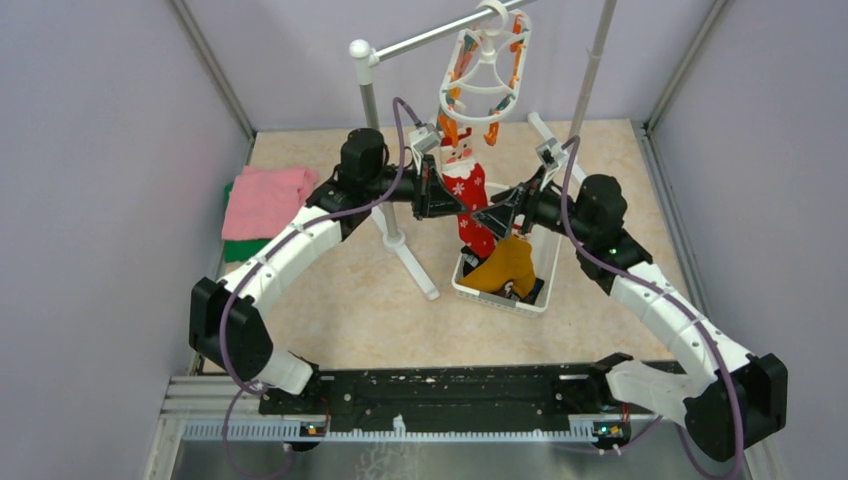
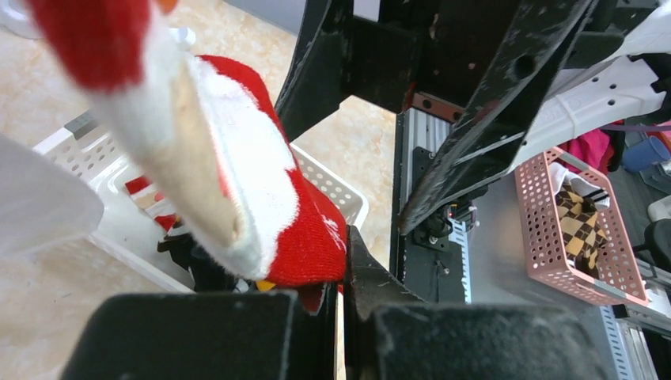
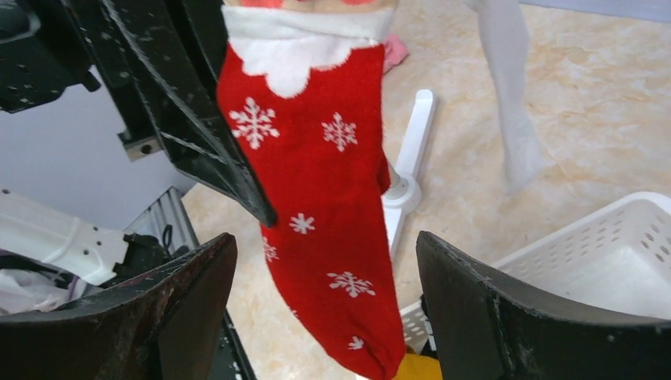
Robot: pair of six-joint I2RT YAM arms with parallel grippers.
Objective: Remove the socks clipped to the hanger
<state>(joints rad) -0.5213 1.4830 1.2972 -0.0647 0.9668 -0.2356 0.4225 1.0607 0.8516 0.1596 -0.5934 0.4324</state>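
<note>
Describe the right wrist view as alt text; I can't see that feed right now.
A red sock with white snowflakes and a white cuff hangs between the open right gripper's fingers, untouched by them. The left gripper meets its edge from the upper left; a white basket sits lower right on the beige table.

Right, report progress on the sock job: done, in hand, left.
Done: a mustard-yellow sock lies in the white basket. In hand: the red snowflake sock hangs from the hanger, the left gripper shut on it, the right gripper open at its lower part. Left: unclip and drop that sock; a pale strip beside it in the right wrist view may be another, unclear.
</note>
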